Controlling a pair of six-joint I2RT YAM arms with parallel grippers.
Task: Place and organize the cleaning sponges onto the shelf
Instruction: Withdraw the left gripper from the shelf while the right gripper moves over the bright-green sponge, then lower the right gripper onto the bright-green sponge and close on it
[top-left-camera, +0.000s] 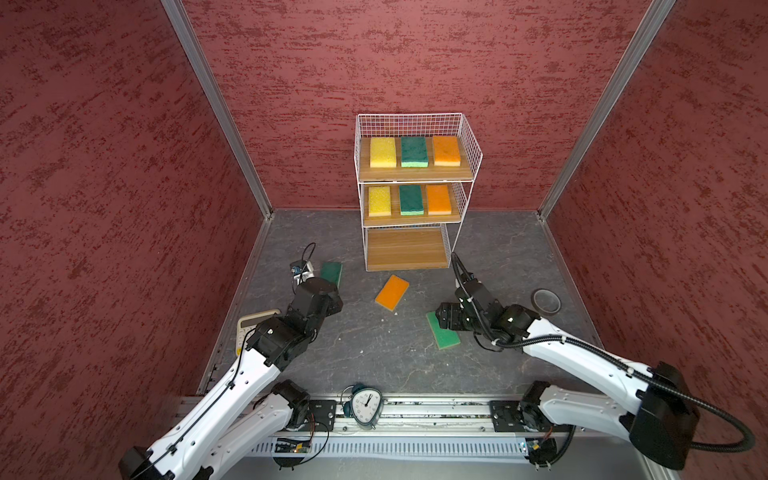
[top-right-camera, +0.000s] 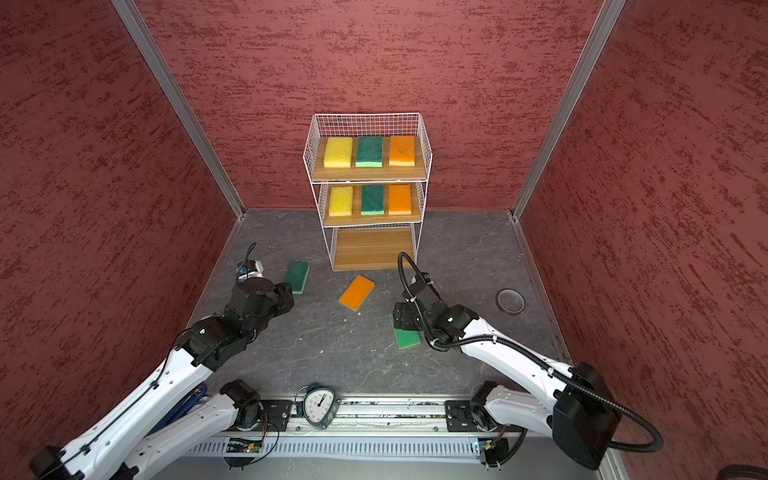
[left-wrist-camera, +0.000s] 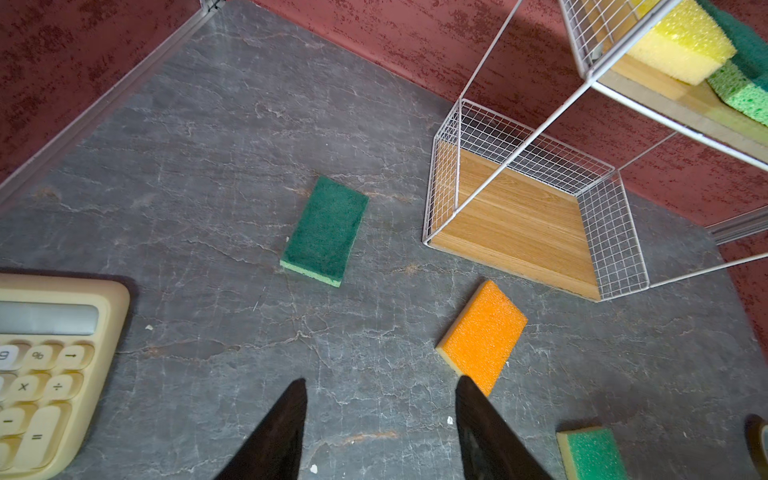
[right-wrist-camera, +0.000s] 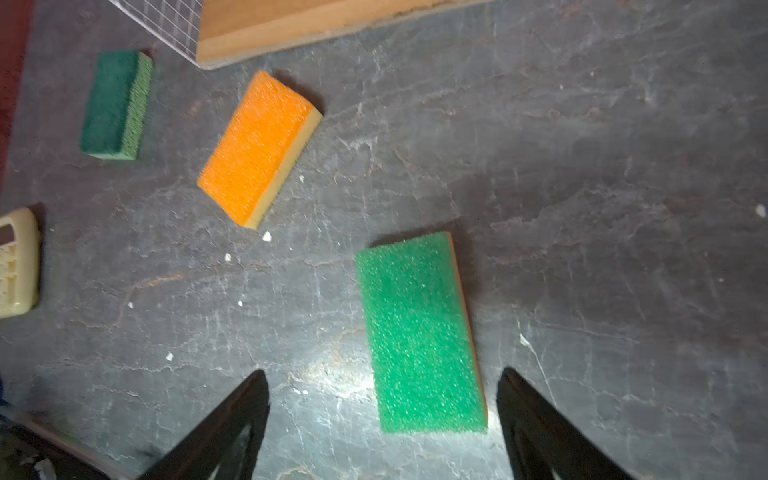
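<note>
My right claw (right-wrist-camera: 382, 372) hangs with jaws apart over the light-green sponge (right-wrist-camera: 415, 328), which lies off-centre beneath it, nearer one finger, so closing now might shove it sideways instead of gripping.

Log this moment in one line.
shelf: bottom tier bare | loose: orange sponge, dark-green sponge, bright-green sponge | left gripper: open | right gripper: open over bright-green sponge
</note>
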